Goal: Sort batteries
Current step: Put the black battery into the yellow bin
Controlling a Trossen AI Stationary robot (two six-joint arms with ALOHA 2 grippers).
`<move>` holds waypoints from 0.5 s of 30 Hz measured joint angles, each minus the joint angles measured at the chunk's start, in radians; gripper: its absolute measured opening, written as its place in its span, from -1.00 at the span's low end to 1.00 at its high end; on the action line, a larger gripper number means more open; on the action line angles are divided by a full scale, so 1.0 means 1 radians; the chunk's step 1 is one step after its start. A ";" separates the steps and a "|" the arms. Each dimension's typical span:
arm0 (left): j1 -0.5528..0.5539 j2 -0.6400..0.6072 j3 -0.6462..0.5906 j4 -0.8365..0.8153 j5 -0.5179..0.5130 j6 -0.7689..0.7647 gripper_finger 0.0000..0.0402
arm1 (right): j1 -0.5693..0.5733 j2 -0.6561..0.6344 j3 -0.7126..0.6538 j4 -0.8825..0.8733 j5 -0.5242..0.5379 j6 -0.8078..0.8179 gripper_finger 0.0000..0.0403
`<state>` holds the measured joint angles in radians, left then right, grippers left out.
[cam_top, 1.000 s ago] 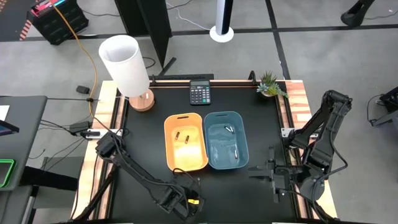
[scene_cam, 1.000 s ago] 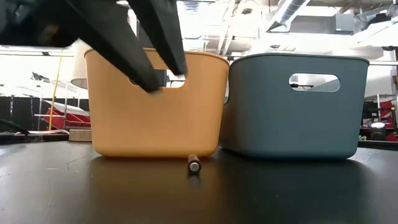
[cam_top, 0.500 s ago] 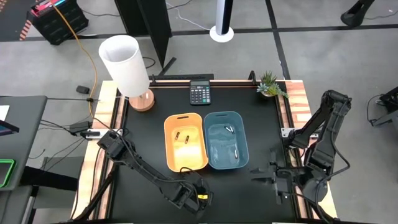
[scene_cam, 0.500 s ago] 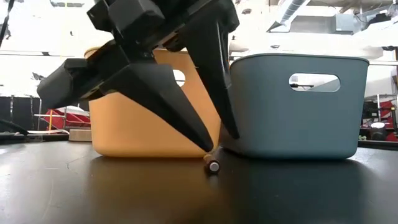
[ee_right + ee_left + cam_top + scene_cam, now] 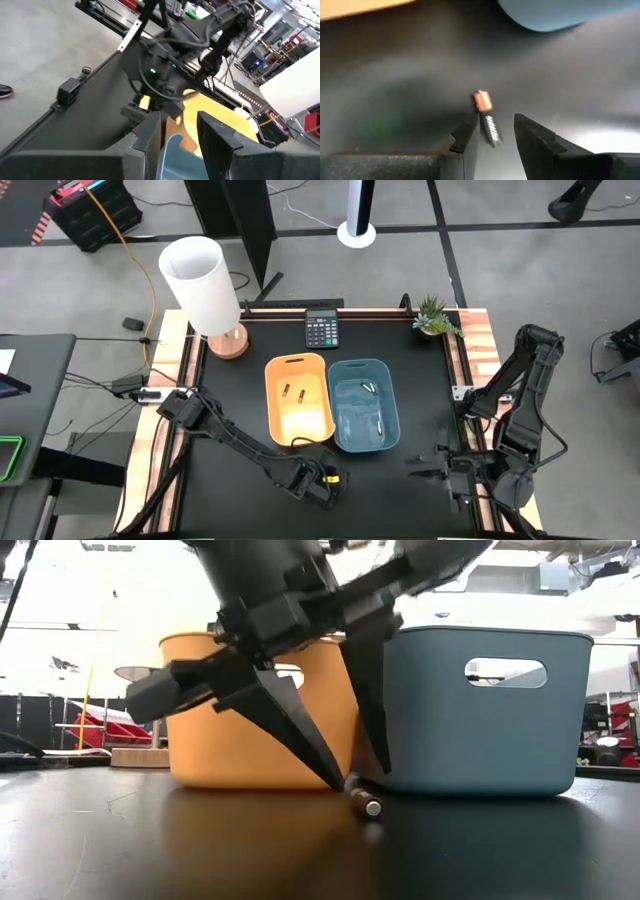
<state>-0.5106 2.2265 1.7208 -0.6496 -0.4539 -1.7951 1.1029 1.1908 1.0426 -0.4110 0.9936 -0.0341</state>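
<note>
One battery (image 5: 364, 802) lies flat on the black table in front of the gap between the orange bin (image 5: 250, 740) and the blue bin (image 5: 470, 710). In the left wrist view the battery (image 5: 486, 116) shows a coppery end and a dark body. My left gripper (image 5: 362, 780) (image 5: 320, 476) (image 5: 492, 135) is open, pointing down with a finger on either side of the battery. Two dark batteries (image 5: 293, 392) lie in the orange bin (image 5: 272, 415). Two silvery batteries (image 5: 368, 388) (image 5: 381, 423) lie in the blue bin (image 5: 392, 420). My right gripper (image 5: 422, 467) (image 5: 177, 122) waits open near the table's right near corner. My left gripper comes from above, slanting toward the far edge, with the battery between its open fingers. One fingertip (image 5: 340, 783) stands against the battery's far end (image 5: 350, 786). In the left wrist view the dark body (image 5: 491, 131) lies close beside one finger (image 5: 467, 137). The battery rests on the table.
A black calculator (image 5: 321, 331), a lamp with a white shade (image 5: 203, 280) and a small potted plant (image 5: 433, 316) stand along the far edge. The two bins sit side by side mid-table. Bare tabletop (image 5: 230, 410) lies left of the bins and along the near edge.
My left gripper has moved along the near side toward the table's right and come down over the battery. The battery has shifted rightward along the table with it. The orange bin has slid a little toward the far edge.
</note>
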 joint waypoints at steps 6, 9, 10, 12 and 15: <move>0.030 0.000 -0.005 -0.008 0.059 0.017 -0.40 | 0.034 0.000 0.000 0.000 0.000 -0.002 -0.30; 0.033 0.000 -0.005 -0.016 0.093 0.018 -0.40 | 0.043 0.000 0.000 0.000 0.000 -0.004 -0.30; 0.033 0.000 -0.005 -0.015 0.094 0.018 -0.41 | 0.043 0.000 0.000 -0.001 0.000 -0.004 -0.30; 0.034 0.000 -0.005 -0.014 0.096 0.015 -0.41 | 0.043 0.000 0.000 -0.001 0.000 -0.004 -0.30; 0.034 0.000 -0.005 -0.015 0.116 0.013 -0.41 | 0.043 0.000 0.000 -0.002 0.000 -0.004 -0.30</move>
<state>-0.4761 2.2265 1.7153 -0.6644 -0.3379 -1.7821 1.1458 1.1908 1.0428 -0.4132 0.9939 -0.0383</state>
